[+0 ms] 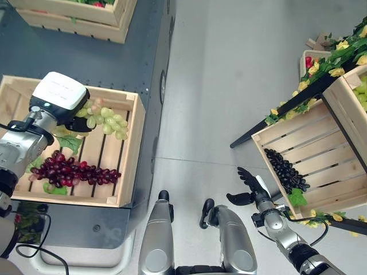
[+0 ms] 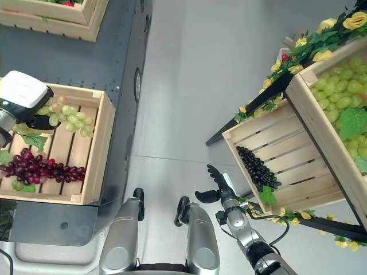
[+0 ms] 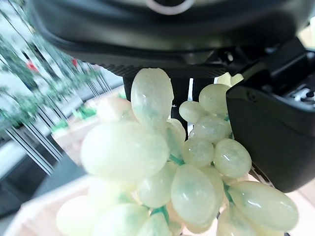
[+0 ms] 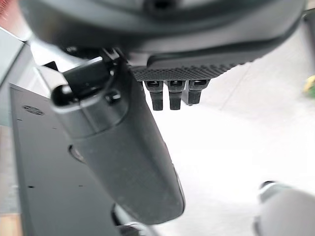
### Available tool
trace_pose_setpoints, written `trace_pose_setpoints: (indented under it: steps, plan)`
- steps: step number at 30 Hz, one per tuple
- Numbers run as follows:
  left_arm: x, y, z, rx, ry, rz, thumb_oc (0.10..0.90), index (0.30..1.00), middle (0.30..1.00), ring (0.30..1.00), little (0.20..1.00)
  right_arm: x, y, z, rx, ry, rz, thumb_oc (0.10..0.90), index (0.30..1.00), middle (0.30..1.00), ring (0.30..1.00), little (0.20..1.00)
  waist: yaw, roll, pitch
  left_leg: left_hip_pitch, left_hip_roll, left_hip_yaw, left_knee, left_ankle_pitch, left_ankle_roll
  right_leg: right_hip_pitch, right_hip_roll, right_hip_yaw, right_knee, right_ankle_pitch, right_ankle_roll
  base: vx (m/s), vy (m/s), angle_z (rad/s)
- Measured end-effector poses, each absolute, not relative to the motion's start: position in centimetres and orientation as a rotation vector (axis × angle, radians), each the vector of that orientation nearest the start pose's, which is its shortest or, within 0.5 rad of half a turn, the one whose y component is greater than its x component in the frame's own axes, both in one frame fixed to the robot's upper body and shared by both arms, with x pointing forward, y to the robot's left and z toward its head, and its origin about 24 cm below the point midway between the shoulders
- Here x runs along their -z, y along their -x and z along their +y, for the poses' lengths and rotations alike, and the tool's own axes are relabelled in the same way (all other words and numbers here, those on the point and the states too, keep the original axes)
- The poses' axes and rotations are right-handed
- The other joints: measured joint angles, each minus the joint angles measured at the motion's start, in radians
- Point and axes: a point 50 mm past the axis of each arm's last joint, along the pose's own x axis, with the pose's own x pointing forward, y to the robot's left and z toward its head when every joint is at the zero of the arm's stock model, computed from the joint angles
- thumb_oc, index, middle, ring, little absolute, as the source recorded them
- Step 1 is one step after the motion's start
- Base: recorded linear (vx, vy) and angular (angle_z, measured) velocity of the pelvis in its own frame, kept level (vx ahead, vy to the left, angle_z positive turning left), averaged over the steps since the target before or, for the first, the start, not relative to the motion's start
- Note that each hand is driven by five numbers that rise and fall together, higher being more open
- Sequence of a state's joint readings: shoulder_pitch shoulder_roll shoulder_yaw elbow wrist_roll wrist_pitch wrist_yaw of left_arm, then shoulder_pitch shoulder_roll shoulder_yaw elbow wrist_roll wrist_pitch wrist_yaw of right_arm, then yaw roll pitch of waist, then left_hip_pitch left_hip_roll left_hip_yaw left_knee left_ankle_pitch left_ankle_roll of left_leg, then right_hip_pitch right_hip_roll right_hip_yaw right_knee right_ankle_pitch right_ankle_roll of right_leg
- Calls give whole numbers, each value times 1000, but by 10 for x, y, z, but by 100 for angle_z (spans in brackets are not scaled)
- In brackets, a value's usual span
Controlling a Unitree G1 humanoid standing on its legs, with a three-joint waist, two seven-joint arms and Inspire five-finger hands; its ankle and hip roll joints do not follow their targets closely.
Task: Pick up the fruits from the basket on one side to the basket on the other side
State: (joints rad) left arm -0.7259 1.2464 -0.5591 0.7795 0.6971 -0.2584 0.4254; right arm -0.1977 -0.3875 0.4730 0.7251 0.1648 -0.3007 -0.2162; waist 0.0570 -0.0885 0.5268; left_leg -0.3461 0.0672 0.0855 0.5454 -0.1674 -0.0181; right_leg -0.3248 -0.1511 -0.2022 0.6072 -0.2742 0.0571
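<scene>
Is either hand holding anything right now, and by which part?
The left hand grips the green grape bunch at its near end, in the left crate. The right hand holds nothing.

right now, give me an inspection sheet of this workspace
surface: grey floor; dark platform under the left crate.
job's things: left crate holds green grapes and red grapes; right crate holds black grapes.
clutter: leaves in the left crate; another crate at the far left.
hands: left hand closed on the green grapes; right hand open, beside the right crate.
cables: black cables by both arms.
surroundings: flower garland on the right stand.
</scene>
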Motion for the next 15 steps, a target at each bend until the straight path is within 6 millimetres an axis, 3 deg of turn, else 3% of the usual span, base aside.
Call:
trace_pose_setpoints:
  steps: [7,11,15]
  plan:
    - [-204,-287,393,-404,-1653,-173,400,300,300,300,300,46,-236,-183,-106,367,264,800,900,900,900,900,-3,73,-49,148,-11,3,-143,29,-3,136,13,-5,-127,23,10,57,-44,-1]
    - [-203,-286,386,-379,-1650,-210,400,300,300,300,300,32,-239,-185,-133,367,218,800,900,900,900,900,5,101,-116,225,-20,0,-268,73,-1,204,25,-5,-239,64,20,9,-70,-2]
    - [-209,-290,369,-319,-1671,-302,400,300,300,300,300,18,-243,-180,-219,353,168,800,900,900,900,900,10,104,-164,293,-22,1,-357,104,2,275,37,-6,-340,102,29,-2,-88,-3]
